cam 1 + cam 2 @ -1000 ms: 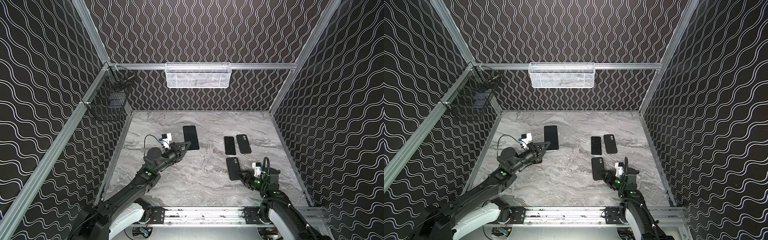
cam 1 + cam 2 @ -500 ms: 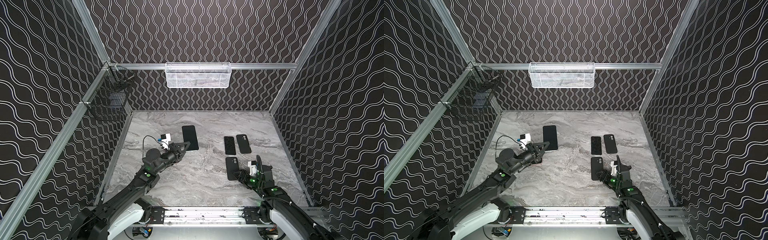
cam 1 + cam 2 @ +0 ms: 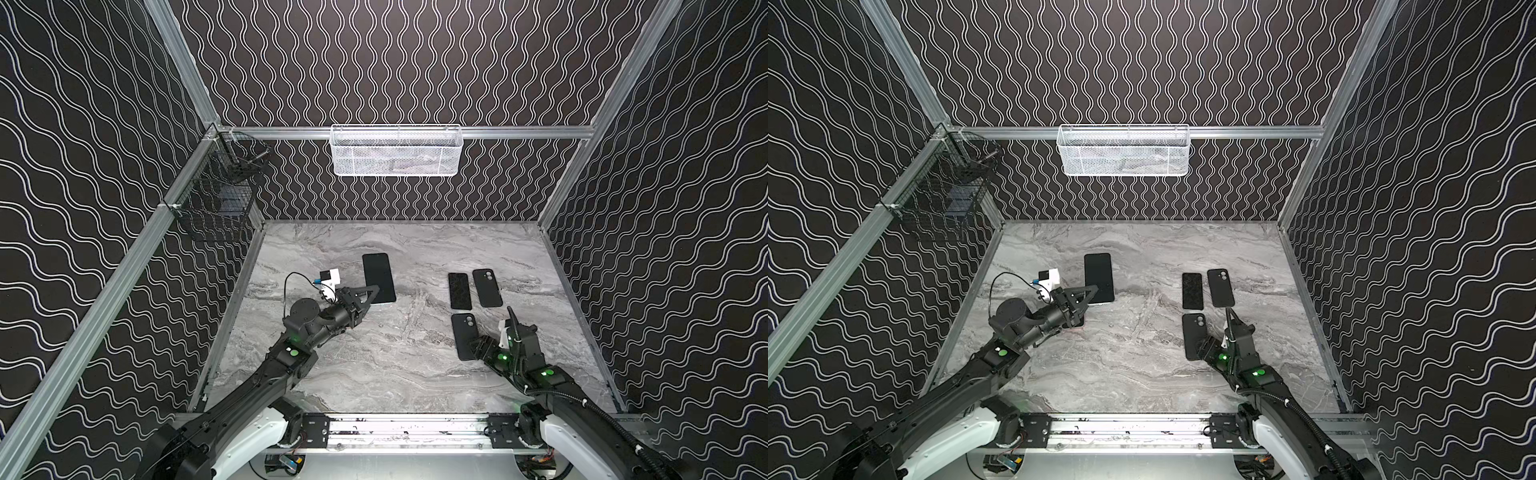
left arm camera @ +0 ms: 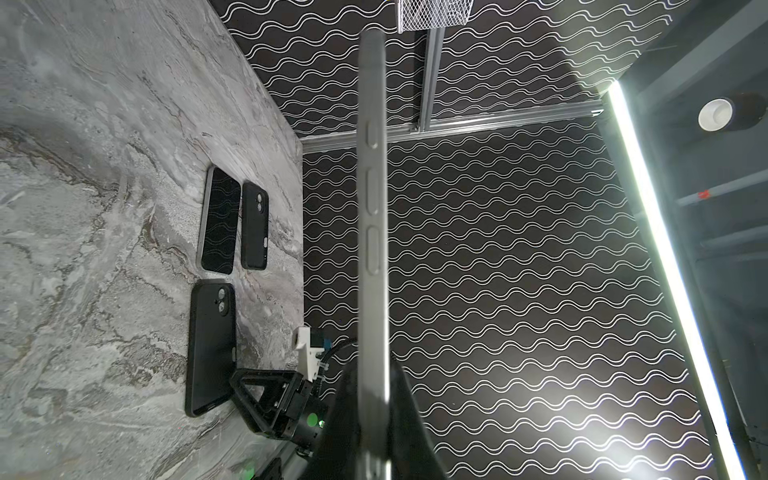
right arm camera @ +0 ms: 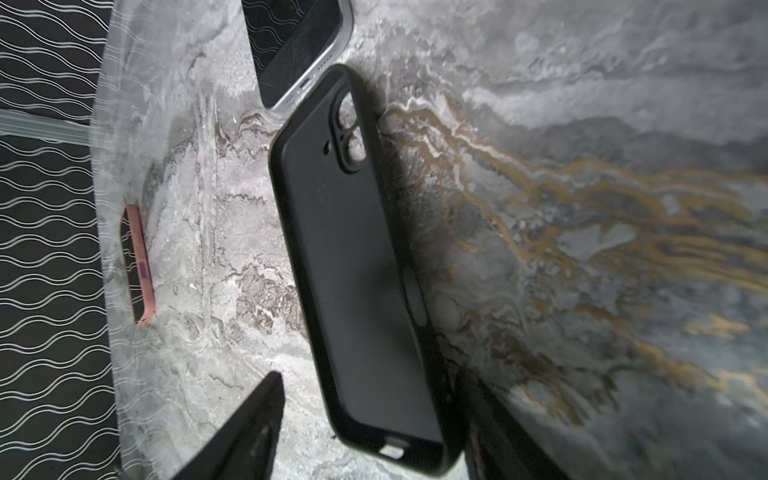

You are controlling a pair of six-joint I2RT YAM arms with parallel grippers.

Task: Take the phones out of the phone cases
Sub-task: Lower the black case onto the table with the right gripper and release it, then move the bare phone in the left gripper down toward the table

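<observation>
On the marble table (image 3: 399,374), both top views:
- Left gripper (image 3: 371,293), clamped on the near end of a phone (image 3: 378,272). The phone lies left of centre with its dark screen up. Whether its far end touches the marble cannot be told.
- Right gripper (image 3: 486,338), jaws apart, at the near end of a black phone case (image 3: 464,332) lying right of centre.
- Second phone (image 3: 459,291), screen up, and second case (image 3: 487,287), side by side behind the phone case and apart from it.
- White mesh basket (image 3: 396,150) on the back rail.
- Black wire basket (image 3: 216,199) on the left rail.

Left wrist view:
- Phone (image 4: 374,199) seen edge-on, its pale side showing three buttons, pinched between the two jaws.
- Phone case (image 4: 211,345) flat on the marble, well apart from the phone, with the right gripper at its end.

Right wrist view:
- Phone case (image 5: 353,270), empty and hollow side up, camera cut-outs at the far end.
- The jaws stand wide on either side of its near end. One finger is clear of it; contact at the other cannot be told.
- Second phone (image 5: 299,41) lies just beyond the cut-out end.
</observation>
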